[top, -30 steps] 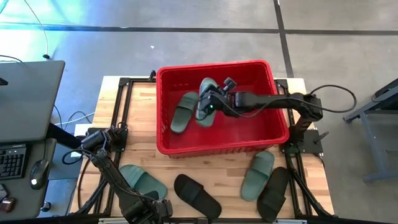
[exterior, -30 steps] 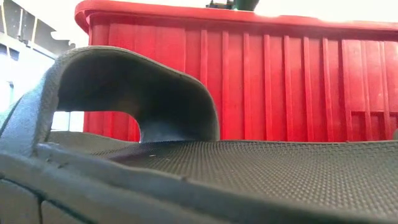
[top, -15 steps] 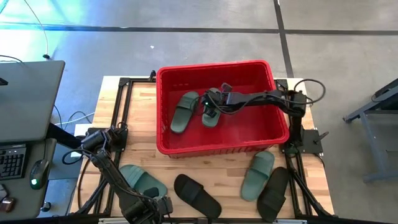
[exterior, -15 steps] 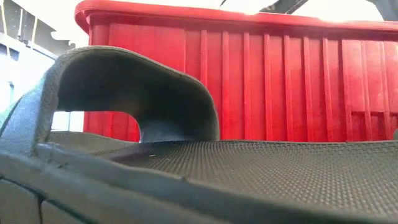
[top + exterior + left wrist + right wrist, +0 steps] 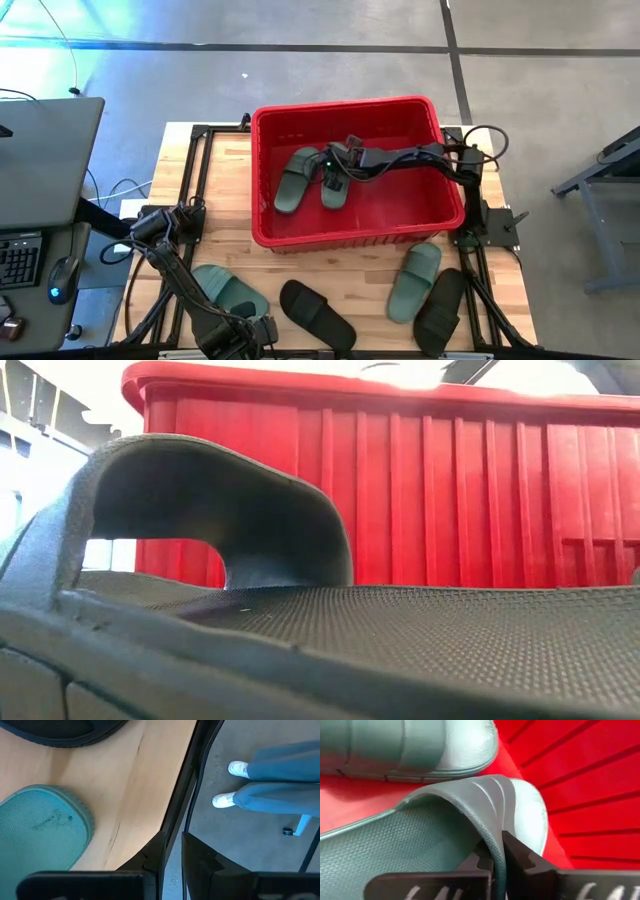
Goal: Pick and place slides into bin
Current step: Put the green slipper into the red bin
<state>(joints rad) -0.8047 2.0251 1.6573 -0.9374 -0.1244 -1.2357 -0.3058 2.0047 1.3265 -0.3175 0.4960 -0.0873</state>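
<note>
The right claw (image 5: 333, 172) reaches into the red bin (image 5: 352, 108), pinching the strap of a green slide (image 5: 420, 845) that lies beside another green slide (image 5: 294, 181) on the bin floor. The left claw (image 5: 172, 865), fingers nearly together and empty, hangs at the worktop (image 5: 364, 300) front edge. Four slides, seemingly two green (image 5: 413, 282) and two black (image 5: 316, 314), remain outside along that edge.

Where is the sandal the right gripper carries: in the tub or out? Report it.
In: the right gripper pinches the green sandal's strap above the red tub's floor.
</note>
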